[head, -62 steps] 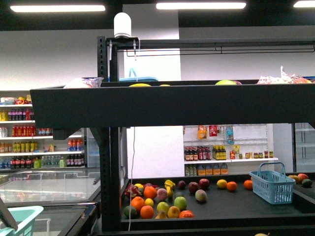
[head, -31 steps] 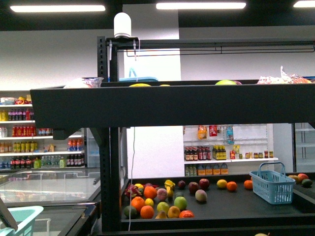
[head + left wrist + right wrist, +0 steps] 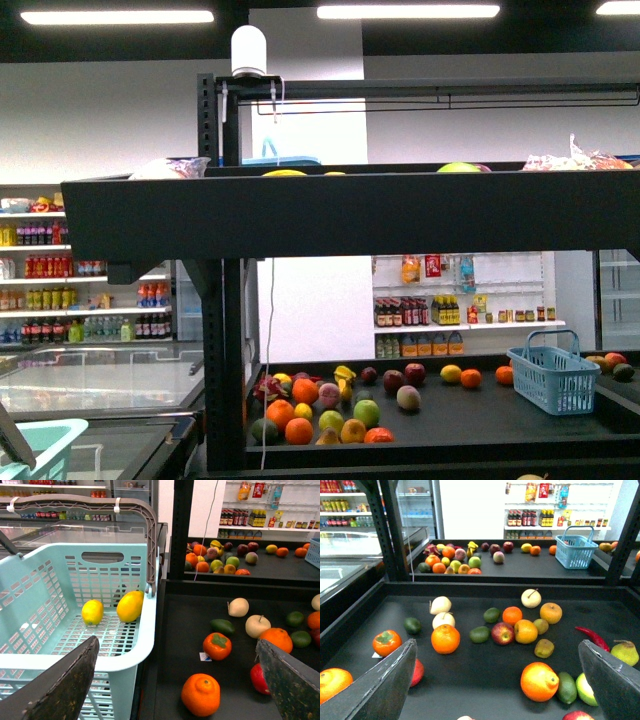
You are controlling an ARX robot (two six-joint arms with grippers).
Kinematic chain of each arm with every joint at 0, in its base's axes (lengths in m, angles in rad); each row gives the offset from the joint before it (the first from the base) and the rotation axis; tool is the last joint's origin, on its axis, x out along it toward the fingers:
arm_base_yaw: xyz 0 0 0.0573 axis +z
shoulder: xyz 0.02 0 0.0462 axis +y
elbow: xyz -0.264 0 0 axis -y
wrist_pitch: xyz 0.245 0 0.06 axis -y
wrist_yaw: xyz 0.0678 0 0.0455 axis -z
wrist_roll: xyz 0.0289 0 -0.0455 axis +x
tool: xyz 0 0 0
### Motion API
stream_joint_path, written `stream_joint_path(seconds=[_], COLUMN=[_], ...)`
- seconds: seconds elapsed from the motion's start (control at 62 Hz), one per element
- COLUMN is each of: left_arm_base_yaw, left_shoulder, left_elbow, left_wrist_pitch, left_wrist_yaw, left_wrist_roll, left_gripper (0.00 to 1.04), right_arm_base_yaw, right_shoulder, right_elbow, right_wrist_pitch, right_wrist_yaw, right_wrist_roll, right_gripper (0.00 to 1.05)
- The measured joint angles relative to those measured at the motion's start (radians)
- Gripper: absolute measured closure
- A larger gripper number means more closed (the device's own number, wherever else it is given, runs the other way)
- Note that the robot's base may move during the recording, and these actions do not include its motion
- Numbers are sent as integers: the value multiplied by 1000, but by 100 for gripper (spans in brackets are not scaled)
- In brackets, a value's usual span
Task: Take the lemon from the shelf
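Broadly, the front view is filled by the black shelf (image 3: 350, 215), whose upper tray hides most of what lies on it; neither arm shows there. Only the left wrist view shows the inside of the pale blue basket (image 3: 75, 655) just beside the shelf, with two yellow fruits in it: a small round lemon (image 3: 92, 612) and a larger oval one (image 3: 130, 606), apart from each other. The left gripper (image 3: 180, 685) hangs above the basket's rim and the tray, fingers wide apart. The right wrist view shows the tray's scattered fruit, with no plain yellow lemon that I can make out among them. The right gripper (image 3: 497, 680) is likewise spread, empty.
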State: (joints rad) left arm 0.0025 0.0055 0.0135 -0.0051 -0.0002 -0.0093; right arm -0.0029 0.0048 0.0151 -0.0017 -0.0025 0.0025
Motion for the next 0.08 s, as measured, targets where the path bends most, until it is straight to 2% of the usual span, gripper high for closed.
stream_joint_path(seconds=[0.081], left_arm_base_yaw=[0], left_shoulder=[0], left_elbow=[0], left_wrist_pitch=[0], left_wrist_yaw=[0], left_wrist_roll=[0], left_gripper=[8], right_arm_base_yaw=[0], right_shoulder=[0], right_elbow=[0], right_wrist_pitch=[0], right_wrist_yaw=[0], right_wrist_roll=[0], right_gripper=[7])
